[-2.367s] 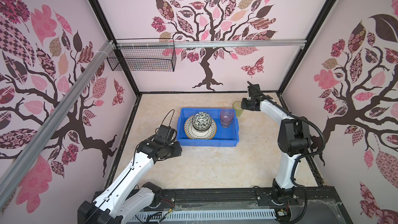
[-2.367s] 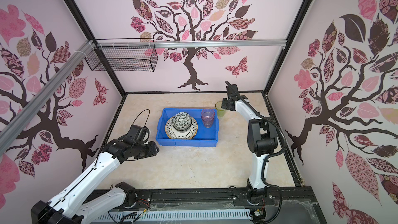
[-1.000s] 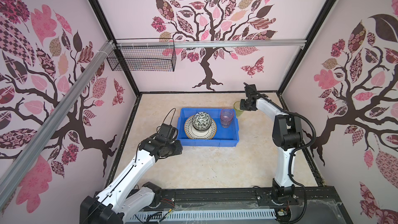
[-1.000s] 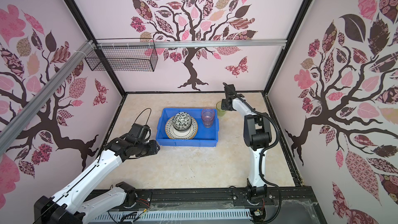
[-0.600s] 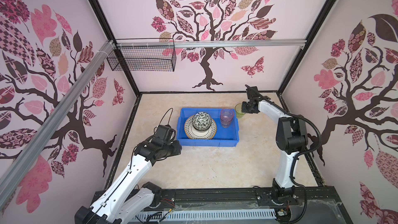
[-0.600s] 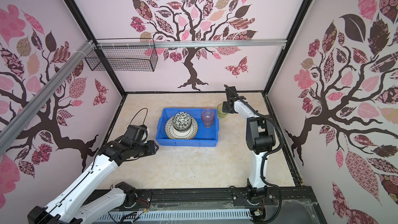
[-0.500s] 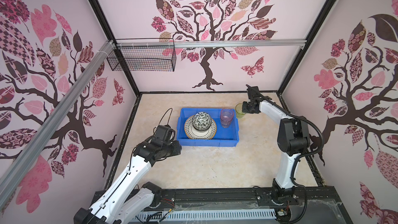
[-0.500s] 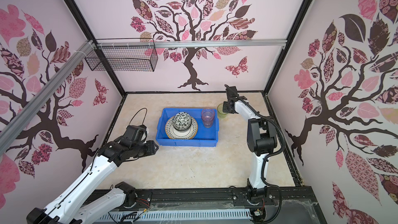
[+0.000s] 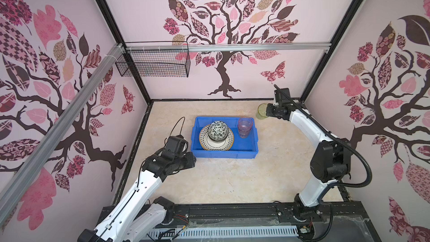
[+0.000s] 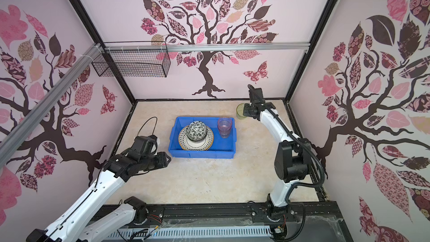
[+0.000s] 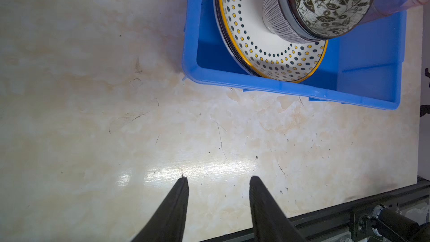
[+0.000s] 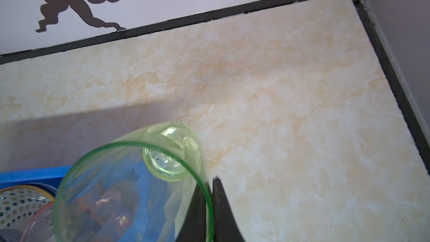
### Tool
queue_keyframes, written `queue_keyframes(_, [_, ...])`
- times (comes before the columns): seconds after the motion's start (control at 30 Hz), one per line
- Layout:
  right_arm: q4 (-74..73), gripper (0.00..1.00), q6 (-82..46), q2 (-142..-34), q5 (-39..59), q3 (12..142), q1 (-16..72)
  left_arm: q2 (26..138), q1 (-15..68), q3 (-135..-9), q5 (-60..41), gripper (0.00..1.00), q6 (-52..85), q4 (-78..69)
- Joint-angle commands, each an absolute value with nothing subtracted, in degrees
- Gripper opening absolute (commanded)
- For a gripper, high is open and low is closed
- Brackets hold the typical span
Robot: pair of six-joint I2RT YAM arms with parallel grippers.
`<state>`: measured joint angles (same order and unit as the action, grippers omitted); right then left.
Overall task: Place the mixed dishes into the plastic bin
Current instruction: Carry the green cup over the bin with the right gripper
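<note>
The blue plastic bin sits mid-table. It holds a stack of plates with a dotted-rim plate on top. A black-white leafy bowl is nested in a striped bowl. A pink cup stands at the bin's right. My right gripper is shut on the rim of a translucent yellow-green cup, tilted by the bin's back right corner. My left gripper is open and empty near the bin's front left corner.
A black wire mesh basket hangs on the rail at the back left wall. The black base rail runs along the table's front edge. Bare marbled tabletop lies in front of the bin.
The right arm's elbow has swung out to the right while its gripper keeps the cup near the bin's back right corner. The left arm has hardly shifted.
</note>
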<state>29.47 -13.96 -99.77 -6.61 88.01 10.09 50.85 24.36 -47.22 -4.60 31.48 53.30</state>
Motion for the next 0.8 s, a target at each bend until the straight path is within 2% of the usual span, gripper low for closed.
queue_keyframes(0.0, [30.8,0.00,-14.4,-95.4,-6.4,88.1,11.1,50.0,24.2,-46.8,-5.0,0.47,31.5,53.9])
queue_keyframes(0.77, [35.0,0.00,-12.4,-90.3,-0.8,89.6,17.9,49.4,24.2,-47.0,-5.8,0.48,31.4,53.7])
